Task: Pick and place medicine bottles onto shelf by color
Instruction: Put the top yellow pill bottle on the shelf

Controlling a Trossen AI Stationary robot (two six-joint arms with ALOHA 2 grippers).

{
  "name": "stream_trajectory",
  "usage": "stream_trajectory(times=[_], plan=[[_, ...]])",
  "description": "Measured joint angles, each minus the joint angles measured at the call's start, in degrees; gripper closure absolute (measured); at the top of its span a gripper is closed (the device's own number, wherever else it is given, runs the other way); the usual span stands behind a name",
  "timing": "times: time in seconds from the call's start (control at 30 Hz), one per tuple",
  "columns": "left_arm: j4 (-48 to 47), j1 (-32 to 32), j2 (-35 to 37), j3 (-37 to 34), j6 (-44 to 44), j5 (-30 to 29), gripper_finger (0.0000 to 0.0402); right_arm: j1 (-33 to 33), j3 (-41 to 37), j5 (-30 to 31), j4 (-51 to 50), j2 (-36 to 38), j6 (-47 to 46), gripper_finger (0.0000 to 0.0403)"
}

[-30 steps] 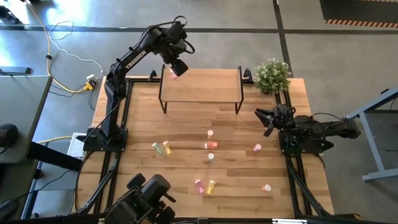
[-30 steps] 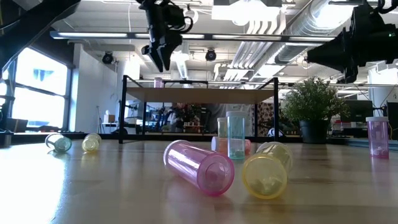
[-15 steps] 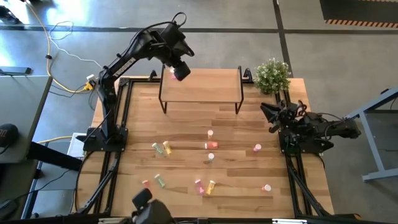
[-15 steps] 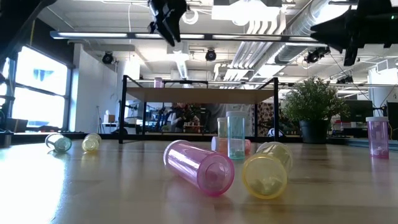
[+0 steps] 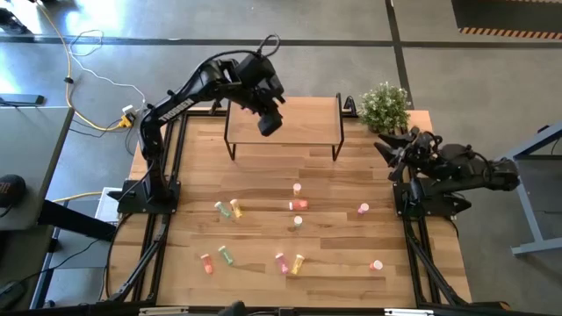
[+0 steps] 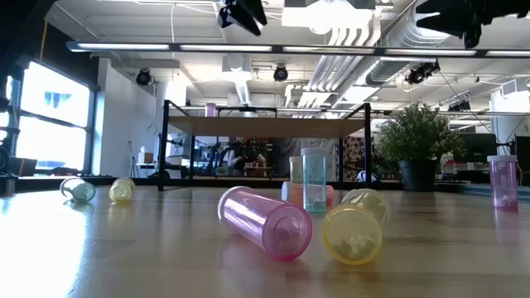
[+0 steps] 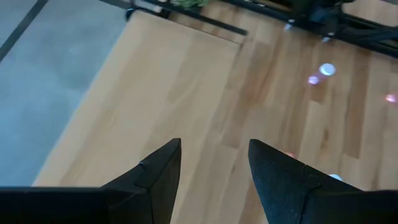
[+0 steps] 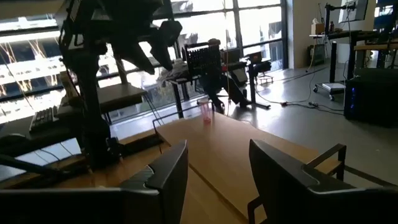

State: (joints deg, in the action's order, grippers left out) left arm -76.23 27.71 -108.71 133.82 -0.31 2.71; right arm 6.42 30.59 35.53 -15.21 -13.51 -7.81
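Left gripper (image 7: 213, 163) hangs empty, fingers parted, above the shelf (image 5: 307, 118); swinging low could topple its lone pink bottle (image 8: 204, 111)

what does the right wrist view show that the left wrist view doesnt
Only the right wrist view shows a pink bottle standing on the shelf, and the left arm above it. The left wrist view shows the left gripper, open and empty, with blurred bottles on the table beyond. Both share the shelf top.
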Motion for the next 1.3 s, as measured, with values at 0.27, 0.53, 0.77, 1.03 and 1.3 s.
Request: stream_trajectory(times=[0.27, 0.53, 0.77, 1.03, 1.3], plan=[[0.0, -6.3, -0.1, 0.0, -1.2, -2.0, 0.0225, 0.0, 9.5, -1.6, -10.0, -8.0, -2.7, 0.0235], [3.1, -11.1, -0.1, 0.0, -3.6, -2.2, 0.0225, 0.0, 17.6, -1.5, -17.2, -14.6, -2.6, 0.0235], [3.7, -14.9, 1.7, -8.2, -7.9, -6.5, 0.0225, 0.0, 21.2, -1.4, -19.3, -16.9, -2.7, 0.0235], [17.5, -18.2, 10.8, -28.4, -12.5, -6.2, 0.0226, 0.0, 21.4, -1.6, -19.3, -17.0, -4.1, 0.0235], [35.9, -18.8, 24.2, -50.1, -18.0, -6.6, 0.0226, 0.0, 21.4, -2.6, -18.8, -19.3, -5.2, 0.0235]])
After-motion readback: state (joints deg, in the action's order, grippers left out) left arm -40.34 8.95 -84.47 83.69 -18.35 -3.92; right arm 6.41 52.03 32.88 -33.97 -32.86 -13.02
